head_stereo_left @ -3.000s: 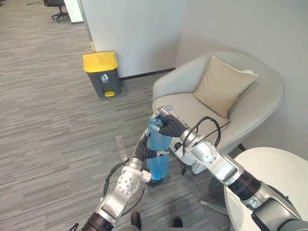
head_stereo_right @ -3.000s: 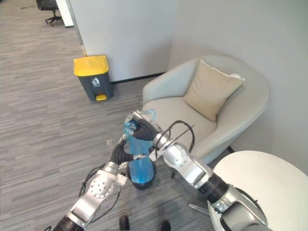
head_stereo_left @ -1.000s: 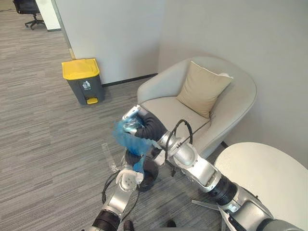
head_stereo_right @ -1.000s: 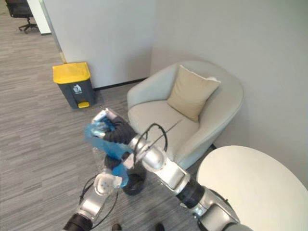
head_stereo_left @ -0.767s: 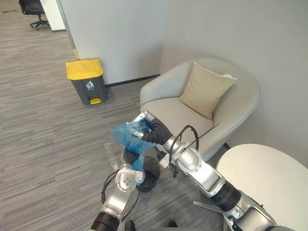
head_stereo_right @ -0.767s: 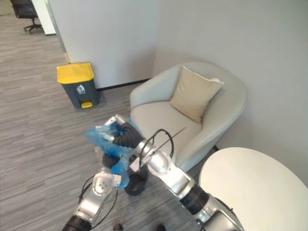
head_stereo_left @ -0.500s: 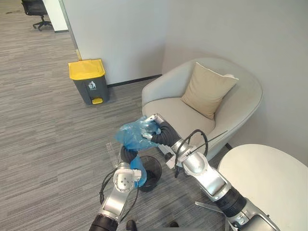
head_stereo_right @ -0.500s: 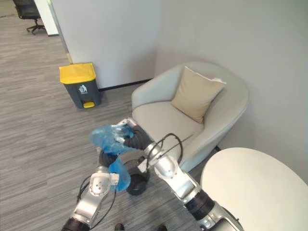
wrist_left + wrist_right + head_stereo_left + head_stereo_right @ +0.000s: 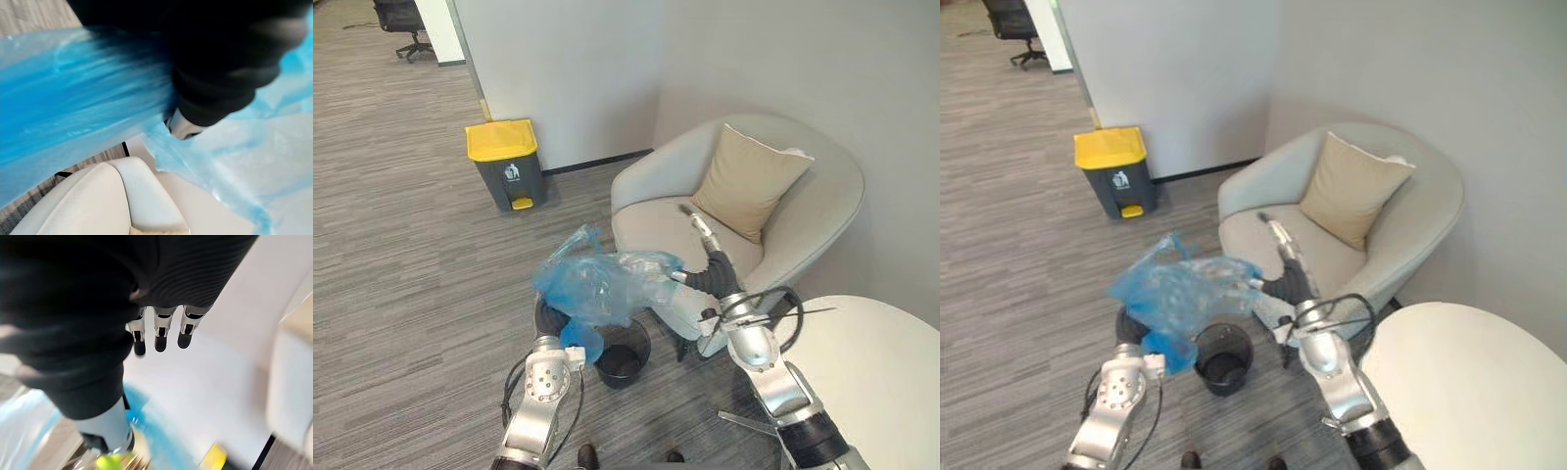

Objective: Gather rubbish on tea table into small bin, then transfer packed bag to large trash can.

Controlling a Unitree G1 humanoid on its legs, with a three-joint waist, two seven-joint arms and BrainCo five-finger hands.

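1. Your right hand (image 9: 709, 257) is spread, with its fingers straight and pointing at the armchair (image 9: 822, 220), and it grips nothing. The blue bag (image 9: 592, 284) hangs just off its thumb side, stretched between it and your left hand (image 9: 215, 88). The left hand is buried in the plastic, and it is closed on the bag. If it opens, the bag drops
2. The bag is raised clear of the small bin (image 9: 625, 360), which stands below and between your two hands. A lower fold hangs just beside the rim, next to your left wrist. If you swing away too low, I judge that the trailing plastic could snag the rim and tip the bin over
3. The bag's mouth looks loose and wide on the right hand's side. If you tilt it that way, the rubbish inside could spill onto the floor, so gather the neck before carrying
4. The large trash can (image 9: 504, 162) stands well apart, ahead of your left hand, with its yellow lid shut. Arriving with the bag held in one grip makes opening it awkward
5. Your right hand hovers near the armchair's seat front, and a wide sweep could strike the upholstery
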